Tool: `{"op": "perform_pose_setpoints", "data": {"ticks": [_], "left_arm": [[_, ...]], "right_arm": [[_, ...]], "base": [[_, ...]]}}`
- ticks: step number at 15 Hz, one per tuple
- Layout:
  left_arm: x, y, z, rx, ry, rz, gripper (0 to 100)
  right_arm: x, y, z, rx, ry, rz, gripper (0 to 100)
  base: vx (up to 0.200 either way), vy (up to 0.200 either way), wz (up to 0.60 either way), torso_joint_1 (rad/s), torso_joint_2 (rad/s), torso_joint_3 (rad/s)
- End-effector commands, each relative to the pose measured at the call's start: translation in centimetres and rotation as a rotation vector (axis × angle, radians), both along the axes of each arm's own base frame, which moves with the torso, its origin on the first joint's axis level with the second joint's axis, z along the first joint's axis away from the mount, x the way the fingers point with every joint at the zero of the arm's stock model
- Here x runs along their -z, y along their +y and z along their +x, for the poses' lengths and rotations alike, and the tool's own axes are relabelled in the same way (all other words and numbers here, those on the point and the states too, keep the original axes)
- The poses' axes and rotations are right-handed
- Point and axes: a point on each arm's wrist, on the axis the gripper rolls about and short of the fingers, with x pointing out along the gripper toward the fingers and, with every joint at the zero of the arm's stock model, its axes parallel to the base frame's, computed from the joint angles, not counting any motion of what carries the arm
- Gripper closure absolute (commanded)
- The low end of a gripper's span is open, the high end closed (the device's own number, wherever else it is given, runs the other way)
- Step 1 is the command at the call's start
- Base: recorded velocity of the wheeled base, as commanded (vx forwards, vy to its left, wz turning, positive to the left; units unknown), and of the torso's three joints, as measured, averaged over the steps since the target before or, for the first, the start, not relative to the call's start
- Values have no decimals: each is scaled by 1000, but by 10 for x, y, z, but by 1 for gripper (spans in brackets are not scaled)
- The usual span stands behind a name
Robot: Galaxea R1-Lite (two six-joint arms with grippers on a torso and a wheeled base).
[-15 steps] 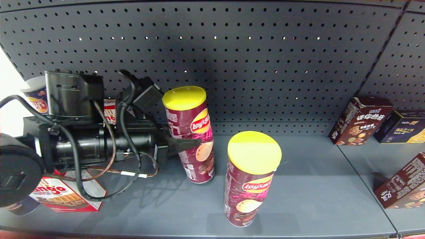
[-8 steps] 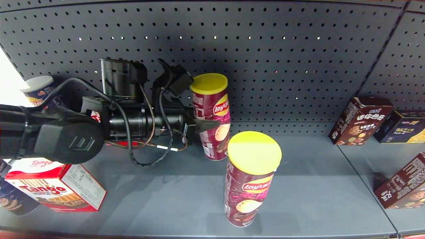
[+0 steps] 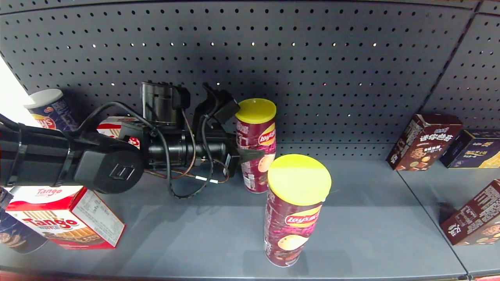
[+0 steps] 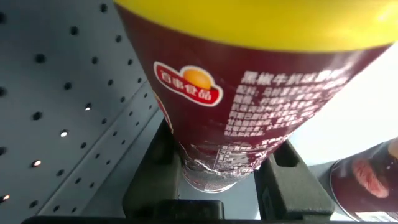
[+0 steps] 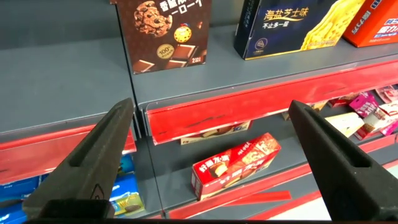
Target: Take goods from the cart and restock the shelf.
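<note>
The left gripper (image 3: 253, 155) is carrying its clamped chip can (image 3: 256, 130) farther right and back along the shelf (image 3: 371, 218), close to the pegboard (image 3: 312, 78). The front can (image 3: 293, 218) is hiding part of its base. The right gripper (image 5: 210, 109) is hanging spread open.

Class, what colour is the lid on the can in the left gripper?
Yellow; the can lid shows best in head view.

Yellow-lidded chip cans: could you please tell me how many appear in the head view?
2: the rear can by the pegboard, held by the left gripper; the front can standing free nearer the edge.
</note>
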Motion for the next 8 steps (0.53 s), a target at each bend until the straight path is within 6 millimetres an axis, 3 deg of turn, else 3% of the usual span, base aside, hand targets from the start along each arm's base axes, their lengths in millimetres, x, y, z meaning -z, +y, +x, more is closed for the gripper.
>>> {"op": "perform_pose_setpoints", "data": {"ticks": [1, 5, 8], "left_arm": [[2, -2, -1, 4, -10, -5, 0], [5, -1, -4, 2, -30, -14, 0], [3, 13, -24, -18, -83, -37, 0]], "right_arm": [[0, 0, 0, -1, 0, -1, 0], [0, 0, 0, 0, 0, -1, 0], [0, 0, 0, 0, 0, -1, 0]], "base": [[0, 0, 0, 0, 0, 0], [0, 0, 0, 0, 0, 0], [0, 0, 0, 0, 0, 0]]}}
